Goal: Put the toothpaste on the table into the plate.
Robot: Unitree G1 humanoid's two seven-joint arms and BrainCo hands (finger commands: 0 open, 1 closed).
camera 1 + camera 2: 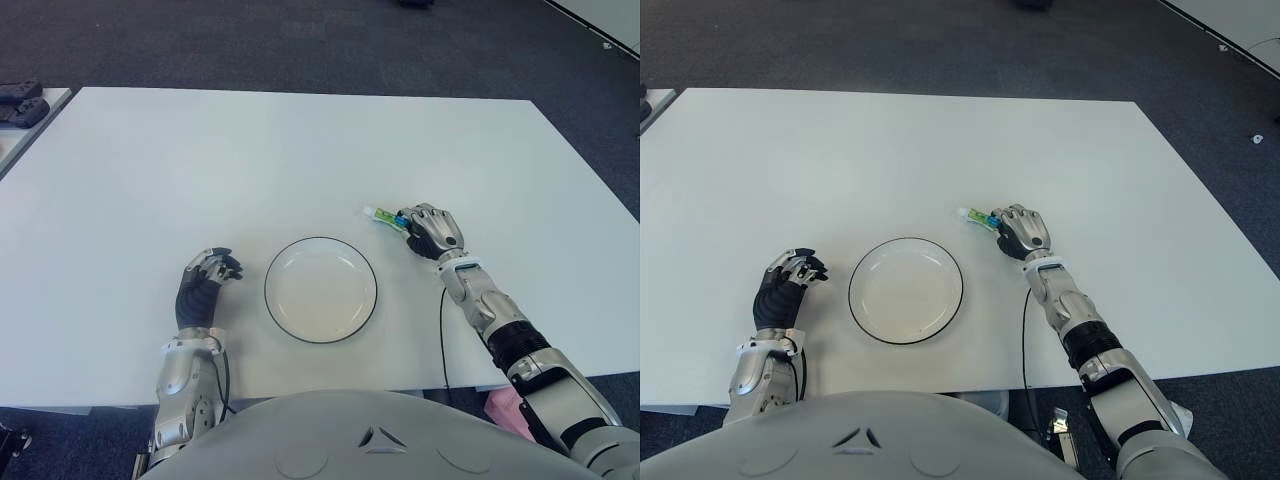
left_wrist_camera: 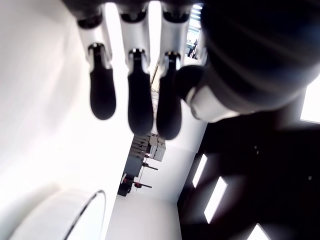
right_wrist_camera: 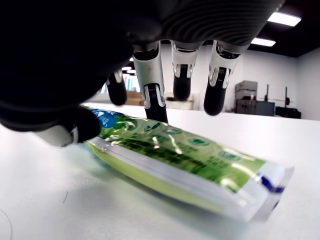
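My right hand (image 1: 432, 232) sits over the toothpaste (image 3: 185, 162), to the right of the plate (image 1: 320, 289) and a little farther from me than it. My fingers (image 3: 152, 87) arch over the tube, only half curled. In the right wrist view one fingertip comes down onto the tube's top face, while the others hang above it with air under them. My thumb shows dark and blurred at the near end of the tube, against its blue-printed part. I cannot tell whether thumb and finger are actually pinching it yet. The tube lies flat on the table (image 1: 300, 160), not lifted.

The toothpaste is a soft, flattened tube in glossy green film with small printed marks, a pale yellow-green edge along its side and a white crimped end with a blue stripe. From the eye views only its white tip and a bit of green and blue stick out from under my hand, pointing left toward the plate's far side. It is near the plate but not touching it.

The plate is round, white and shallow, with a thin dark line around the rim, and nothing lies in it. The table is smooth, matte white.

My left hand (image 1: 207, 277) shows just left of the plate, fingers loosely bent and holding nothing. Its fingers are dark rubbery tips on silver links.
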